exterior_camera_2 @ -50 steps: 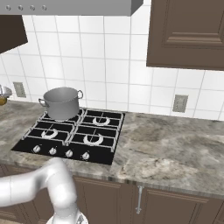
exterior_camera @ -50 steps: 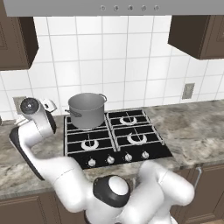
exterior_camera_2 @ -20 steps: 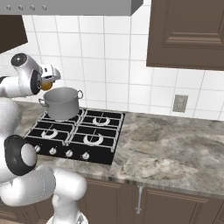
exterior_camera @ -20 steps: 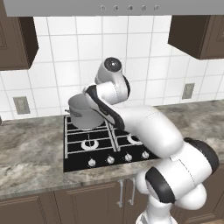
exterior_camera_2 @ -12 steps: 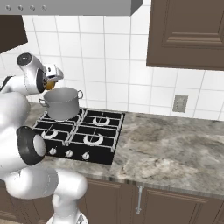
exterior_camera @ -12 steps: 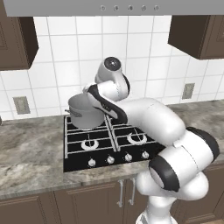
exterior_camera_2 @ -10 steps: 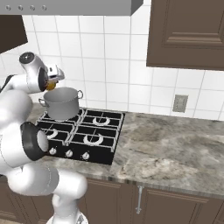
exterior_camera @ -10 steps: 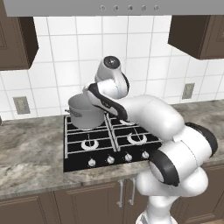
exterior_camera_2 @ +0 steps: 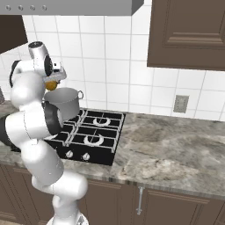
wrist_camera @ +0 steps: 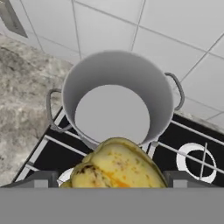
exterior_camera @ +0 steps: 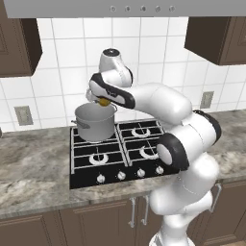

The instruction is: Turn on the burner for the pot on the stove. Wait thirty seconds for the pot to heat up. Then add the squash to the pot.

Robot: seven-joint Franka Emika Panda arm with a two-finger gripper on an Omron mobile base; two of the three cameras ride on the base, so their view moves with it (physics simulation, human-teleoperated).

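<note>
A white Franka arm reaches over a black glass gas stove (exterior_camera: 120,161), its gripper (exterior_camera: 102,101) poised just above the open mouth of a tall grey stockpot (exterior_camera: 95,122) and grasping a yellow-orange squash (exterior_camera: 104,101) between widely spread fingers. In the hand view the squash (wrist_camera: 116,165) sits between the two dark finger tips, its mottled skin hanging over the near rim of the pot (wrist_camera: 116,98), whose bare grey floor shows below. The pot stands on the back-left burner of the four-burner stove (wrist_camera: 192,144), close to the white tiled wall (exterior_camera: 62,72), its two small loop handles (wrist_camera: 52,109) sticking out to either side. From the right base view the squash (exterior_camera_2: 51,85) appears as a small orange spot under the hand, just above the pot (exterior_camera_2: 66,102); the squash is in the air, not yet inside the vessel, and apart from the rim as far as the views allow. Silver-ringed burners (exterior_camera: 146,152) lie under light grey grates beside and in front of the pot, and a row of four small silver knobs (exterior_camera: 129,174) runs along the front edge of the cooktop. Whether any flame burns beneath the pot cannot be told. A mottled grey stone counter (exterior_camera_2: 176,158) stretches on both sides of the stove, dark brown cabinets (exterior_camera_2: 189,33) hang above, a steel range hood (exterior_camera: 120,8) spans the top, and wall sockets (exterior_camera_2: 180,104) sit on the tiles
</note>
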